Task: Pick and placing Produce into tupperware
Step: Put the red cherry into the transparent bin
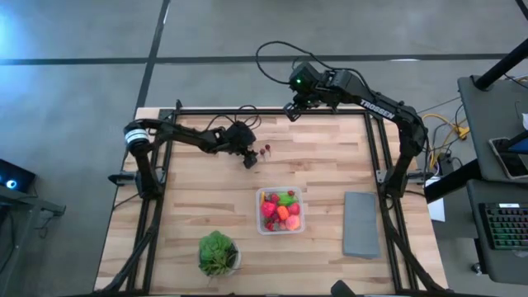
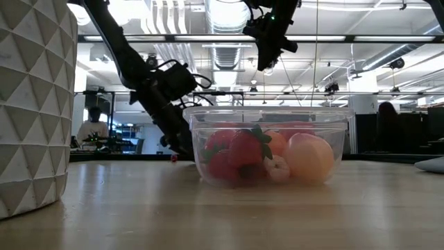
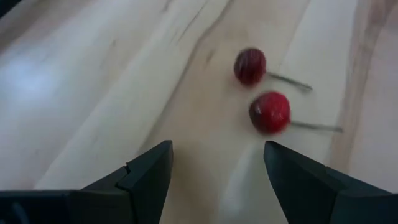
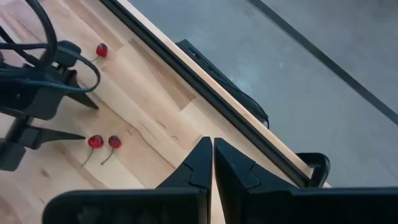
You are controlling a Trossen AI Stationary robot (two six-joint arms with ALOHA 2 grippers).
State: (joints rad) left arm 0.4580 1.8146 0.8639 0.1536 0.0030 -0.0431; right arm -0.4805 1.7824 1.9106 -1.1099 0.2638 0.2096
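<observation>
The left gripper (image 1: pixel 250 160) is hovering low over the back part of the desk (image 1: pixel 322 157), its fingers (image 3: pixel 146 171) standing wide apart and gripping nothing, with two red cherries (image 3: pixel 261 90) lying loose on the wood just beside it. The tupperware (image 1: pixel 280 211) is sitting nearer the front edge, already holding red, orange and green produce (image 1: pixel 280 210). The right gripper (image 1: pixel 292 111) is waiting above the desk's back edge, its fingers pressed together on nothing.
</observation>
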